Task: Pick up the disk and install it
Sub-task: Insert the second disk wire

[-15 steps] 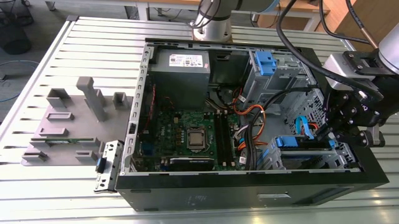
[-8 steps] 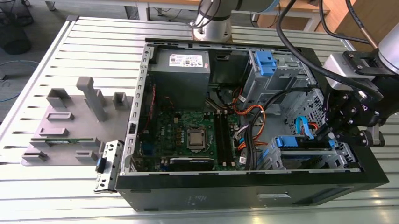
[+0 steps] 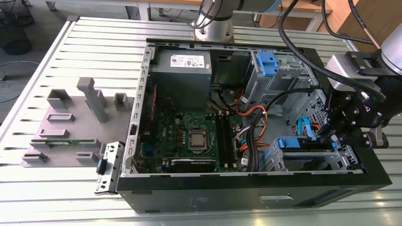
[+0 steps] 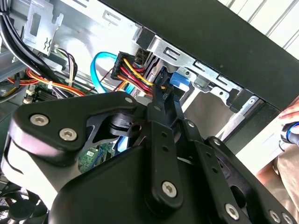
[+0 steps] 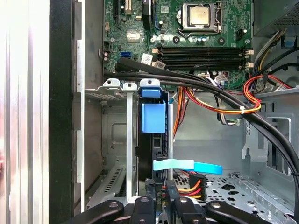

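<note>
The gripper (image 3: 339, 141) is reaching into the open computer case (image 3: 251, 200) at the lower right of the exterior view, poised over the metal drive cage (image 3: 314, 157) in that corner. The disk (image 5: 152, 140) is sitting on edge in one slot of that cage, in the lower centre of the first wrist view, with its blue plastic tab (image 5: 153, 116) uppermost and its long axis running straight up from the fingertips toward the motherboard (image 5: 187, 28). The fingers (image 5: 156, 205) are lying directly at the disk's near end, beside the orange and yellow power leads (image 5: 194, 179); they are looking drawn close together there, but whether they are pinching the disk I cannot tell. The second wrist view is showing the black linkage (image 4: 159, 140) against the cage wall, and a person's hand (image 4: 292, 130) at its right edge.
</note>
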Controlling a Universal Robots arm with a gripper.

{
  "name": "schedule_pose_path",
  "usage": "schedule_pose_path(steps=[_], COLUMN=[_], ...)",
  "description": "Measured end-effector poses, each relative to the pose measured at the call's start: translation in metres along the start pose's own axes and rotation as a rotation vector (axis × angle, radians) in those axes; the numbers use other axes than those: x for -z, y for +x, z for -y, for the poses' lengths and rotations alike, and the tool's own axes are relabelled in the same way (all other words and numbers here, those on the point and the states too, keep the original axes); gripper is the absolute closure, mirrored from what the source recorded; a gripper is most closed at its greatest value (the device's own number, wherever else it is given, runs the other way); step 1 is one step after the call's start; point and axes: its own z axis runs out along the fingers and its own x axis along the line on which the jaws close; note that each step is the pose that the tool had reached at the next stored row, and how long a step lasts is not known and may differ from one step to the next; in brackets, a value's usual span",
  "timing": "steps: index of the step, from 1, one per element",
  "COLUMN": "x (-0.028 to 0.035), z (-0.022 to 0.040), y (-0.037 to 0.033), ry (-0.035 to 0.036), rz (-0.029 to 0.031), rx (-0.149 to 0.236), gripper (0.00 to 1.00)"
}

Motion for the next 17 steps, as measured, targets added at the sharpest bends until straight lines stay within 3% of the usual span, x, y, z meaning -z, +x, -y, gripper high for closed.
schedule_pose_path(steps=[5, 12, 17], x=[-0.0004, -0.0004, -0.0004], z=[0.0036, 0.0042, 0.0045], y=[-0.0008, -0.0008, -0.0008], ry=[0.0, 0.0, 0.0], rz=[0.0001, 0.0001, 0.0001], rx=[0.0, 0.0, 0.0], gripper=[0.76, 0.76, 0.84])
